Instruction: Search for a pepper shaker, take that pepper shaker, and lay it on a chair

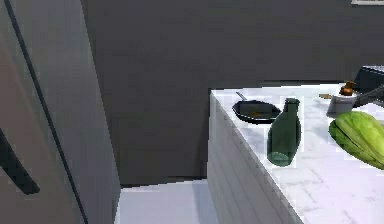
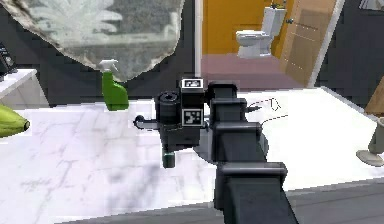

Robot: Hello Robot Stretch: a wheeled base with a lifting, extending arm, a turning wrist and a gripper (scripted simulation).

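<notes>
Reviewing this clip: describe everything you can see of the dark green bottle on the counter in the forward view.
The bottle looks like dark green, see-through glass, with a wide body, rounded shoulders, a short neck and a dark cap. It stands upright on the white marbled counter, near the edge on the forward view's left. A dark pan lies behind it and a green leafy vegetable to its right, both apart from it. Only the counter touches it.

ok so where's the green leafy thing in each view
forward view: green leafy thing at the right edge, on the white counter, right of the dark green bottle
arm side view: probably the same one, at the left edge, left of the green spray bottle
shared landmark: the white counter it lies on
</notes>
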